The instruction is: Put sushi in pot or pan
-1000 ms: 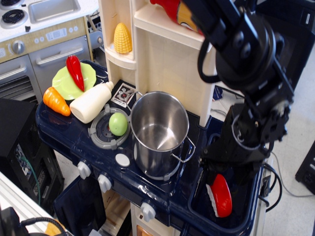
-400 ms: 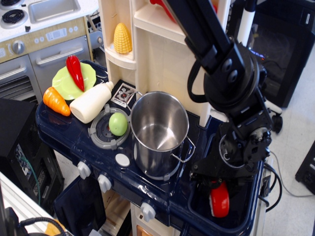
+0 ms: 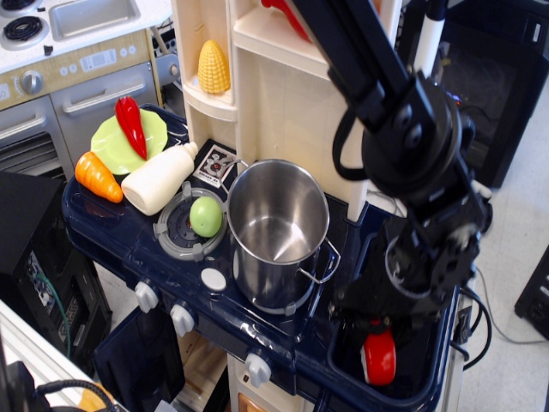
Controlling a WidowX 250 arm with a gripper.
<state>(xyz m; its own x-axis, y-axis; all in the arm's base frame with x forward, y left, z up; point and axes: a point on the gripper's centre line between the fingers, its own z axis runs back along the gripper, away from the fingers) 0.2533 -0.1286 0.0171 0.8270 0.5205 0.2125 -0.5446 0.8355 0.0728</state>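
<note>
Sushi [image 3: 379, 357] sits in the dark sink basin [image 3: 429, 369] at the right end of the toy kitchen, directly under your gripper [image 3: 371, 329].

Your arm reaches down from the upper right, and the gripper's black body covers the top of the sushi, so only its red lower part shows; you cannot tell how far the jaws are parted or whether they grip it. The pot [image 3: 276, 230] stands upright and empty on the counter to the left of the sink, one wire handle turned toward the basin, well apart from the sushi. Just left of the pot a green ball [image 3: 206, 216] rests on the burner [image 3: 176, 230]. Further left lie a white bottle [image 3: 159, 178], a carrot [image 3: 97, 177] and a red pepper [image 3: 130, 125] across a green plate [image 3: 110, 144]. A corn cob [image 3: 214, 67] stands on the shelf above.
</note>
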